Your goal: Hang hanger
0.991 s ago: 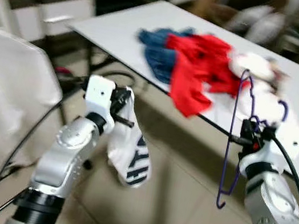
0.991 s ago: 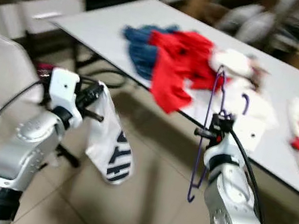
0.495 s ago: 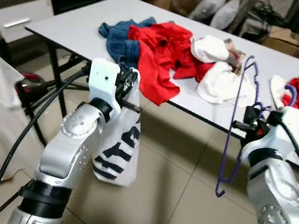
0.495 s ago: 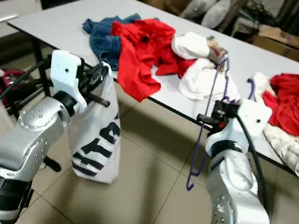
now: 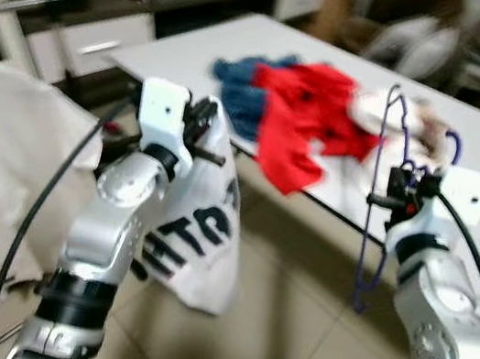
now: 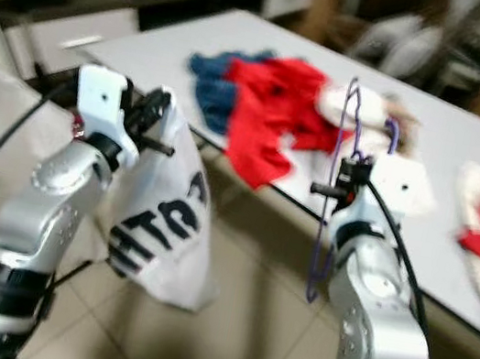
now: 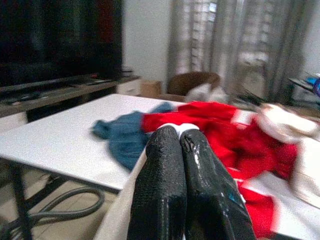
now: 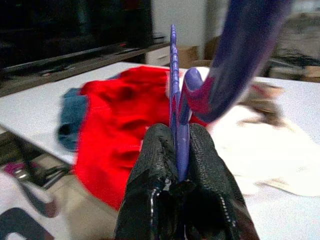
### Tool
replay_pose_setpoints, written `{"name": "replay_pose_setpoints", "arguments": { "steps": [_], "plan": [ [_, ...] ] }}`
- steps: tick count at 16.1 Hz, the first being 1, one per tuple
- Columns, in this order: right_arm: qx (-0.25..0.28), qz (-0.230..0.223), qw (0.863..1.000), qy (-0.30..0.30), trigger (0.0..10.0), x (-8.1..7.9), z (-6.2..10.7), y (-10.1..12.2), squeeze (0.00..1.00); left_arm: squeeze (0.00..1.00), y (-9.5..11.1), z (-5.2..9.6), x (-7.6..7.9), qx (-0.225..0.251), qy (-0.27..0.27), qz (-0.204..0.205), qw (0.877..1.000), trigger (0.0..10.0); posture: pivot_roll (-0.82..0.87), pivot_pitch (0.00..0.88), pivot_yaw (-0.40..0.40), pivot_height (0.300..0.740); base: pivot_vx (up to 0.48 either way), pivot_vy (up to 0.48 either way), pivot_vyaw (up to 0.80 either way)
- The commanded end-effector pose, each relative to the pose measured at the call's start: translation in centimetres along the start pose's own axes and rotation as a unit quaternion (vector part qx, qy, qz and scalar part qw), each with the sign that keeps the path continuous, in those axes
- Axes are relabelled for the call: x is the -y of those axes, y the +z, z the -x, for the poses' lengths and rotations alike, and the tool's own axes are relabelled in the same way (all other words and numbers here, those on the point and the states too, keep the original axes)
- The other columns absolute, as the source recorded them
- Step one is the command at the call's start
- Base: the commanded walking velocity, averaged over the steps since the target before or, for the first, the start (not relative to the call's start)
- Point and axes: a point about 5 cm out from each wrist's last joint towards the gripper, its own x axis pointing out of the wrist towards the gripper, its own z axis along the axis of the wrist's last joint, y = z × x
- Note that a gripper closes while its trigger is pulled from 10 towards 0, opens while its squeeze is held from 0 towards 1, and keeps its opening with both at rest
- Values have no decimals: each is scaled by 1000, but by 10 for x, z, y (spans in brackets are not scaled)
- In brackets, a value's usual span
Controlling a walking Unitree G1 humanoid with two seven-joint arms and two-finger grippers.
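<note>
Carrying the hanger toward a rail, both pincers loaded.

The right pincer (image 8: 175, 165) is clamped on the purple hanger (image 5: 377, 194), which hangs on end in the air beside the desk (image 5: 198, 47). The left pincer (image 7: 186, 165) is closed on a white garment (image 5: 194, 227). Keep the clamp firm and note the hook points sideways; judge the metal rail (image 5: 24, 4) at far left the likely target, approached slowly.

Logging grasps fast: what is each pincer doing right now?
Left pincer: closed on the white garment.
Right pincer: closed on the purple hanger.
</note>
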Motion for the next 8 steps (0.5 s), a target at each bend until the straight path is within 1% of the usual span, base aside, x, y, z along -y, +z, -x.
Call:
{"name": "replay_pose_setpoints", "arguments": {
  "steps": [1, 4, 5, 8],
  "plan": [
    [4, -2, 1000, 3, 10000, 1, 0, 1, 0, 0, 8, -3, 1, 16, -3, 3, 1000, 10000, 22, 0, -18, 740, 281, 0, -631],
    [5, -4, 1000, -2, 10000, 2, 0, 1, 0, 0, 12, -13, 6, 25, -25, 0, 999, 10000, 23, 0, -15, 740, 279, 0, -800],
    [11, -6, 1000, -12, 10000, 4, -1, 3, 0, 0, 24, -25, 15, 45, -54, 8, 997, 10000, 25, 0, -13, 740, 281, 0, -800],
    [18, -6, 1000, -23, 10000, 6, -2, 4, 0, 0, 49, -49, 30, 83, -101, 29, 991, 10000, 15, 0, 4, 740, 273, 0, -800]
  ]
}}
